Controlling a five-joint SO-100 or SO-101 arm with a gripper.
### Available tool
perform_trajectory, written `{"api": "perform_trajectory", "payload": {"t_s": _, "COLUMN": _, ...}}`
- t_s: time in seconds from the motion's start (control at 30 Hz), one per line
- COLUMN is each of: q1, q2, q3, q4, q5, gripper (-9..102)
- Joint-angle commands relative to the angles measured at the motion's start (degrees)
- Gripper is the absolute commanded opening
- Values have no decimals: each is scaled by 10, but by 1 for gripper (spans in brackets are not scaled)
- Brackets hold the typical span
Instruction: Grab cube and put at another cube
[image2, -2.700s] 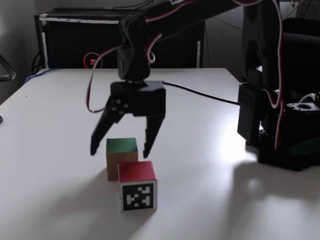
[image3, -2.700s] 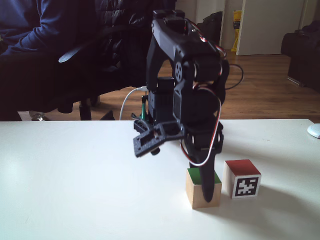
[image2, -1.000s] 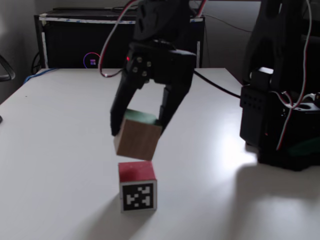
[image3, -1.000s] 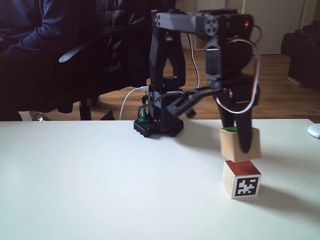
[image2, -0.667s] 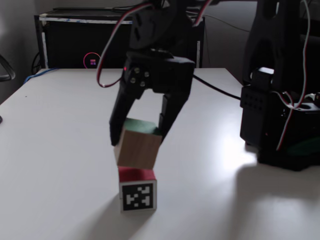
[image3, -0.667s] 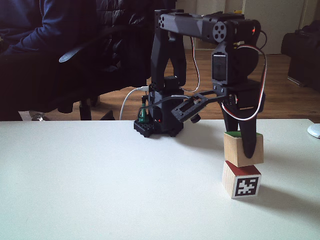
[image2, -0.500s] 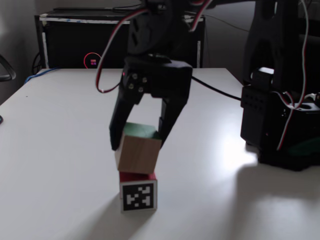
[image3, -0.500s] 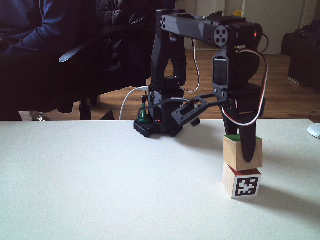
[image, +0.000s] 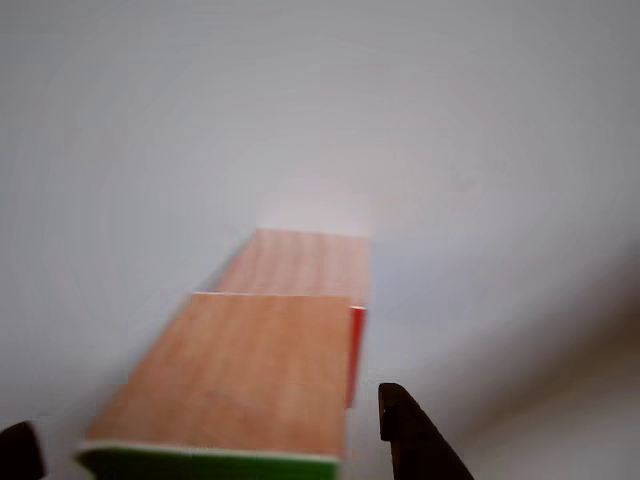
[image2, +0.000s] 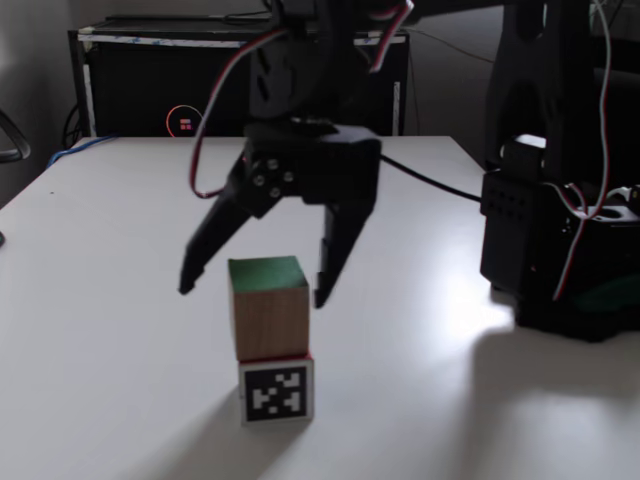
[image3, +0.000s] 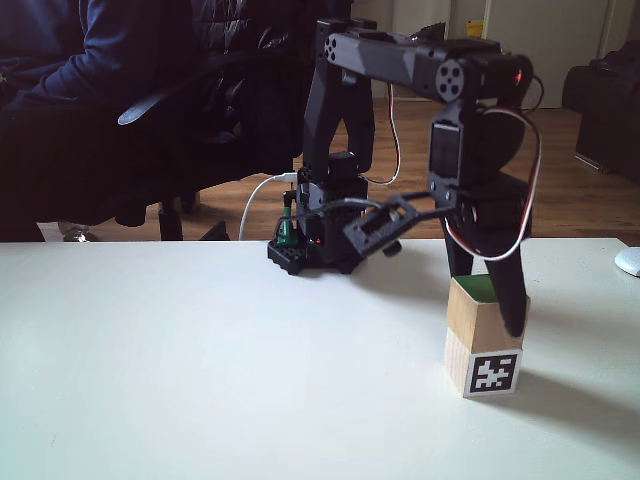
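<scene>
— With your gripper (image2: 250, 290) spread wide as it is, what do you have between the fingers?

— Nothing gripped. Your green-topped cube (image2: 267, 308) stands upright on the red-topped cube (image2: 275, 386), its sides free of both fingers.

— Is the stack square?

— Nearly; in a fixed view the green-topped cube (image3: 480, 313) sits flush on the marker-faced one (image3: 484, 369), on the white table (image3: 200, 380).

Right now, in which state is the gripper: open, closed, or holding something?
Gripper: open, holding nothing; its fingers stand apart on either side of the green-faced cube, which sits on the red-faced cube.
</scene>
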Motion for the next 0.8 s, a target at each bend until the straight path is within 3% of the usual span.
{"api": "perform_trajectory", "payload": {"t_s": 0.0, "q1": -16, "q2": 99, "q3": 11, "q4": 16, "q5": 4, "gripper": 53}}
{"api": "perform_trajectory", "payload": {"t_s": 0.17, "q1": 36, "q2": 419, "q3": 173, "q4": -18, "q5": -18, "gripper": 52}}
{"api": "perform_trajectory", "payload": {"t_s": 0.33, "q1": 248, "q2": 724, "q3": 495, "q4": -216, "q5": -133, "gripper": 45}}
{"api": "perform_trajectory", "payload": {"t_s": 0.47, "q1": 324, "q2": 807, "q3": 639, "q4": -311, "q5": -160, "gripper": 22}}
{"api": "perform_trajectory", "payload": {"t_s": 0.63, "q1": 346, "q2": 1028, "q3": 780, "q4": -300, "q5": -162, "gripper": 0}}
{"api": "perform_trajectory", "payload": {"t_s": 0.77, "q1": 339, "q2": 1028, "q3": 800, "q4": -287, "q5": -157, "gripper": 0}}
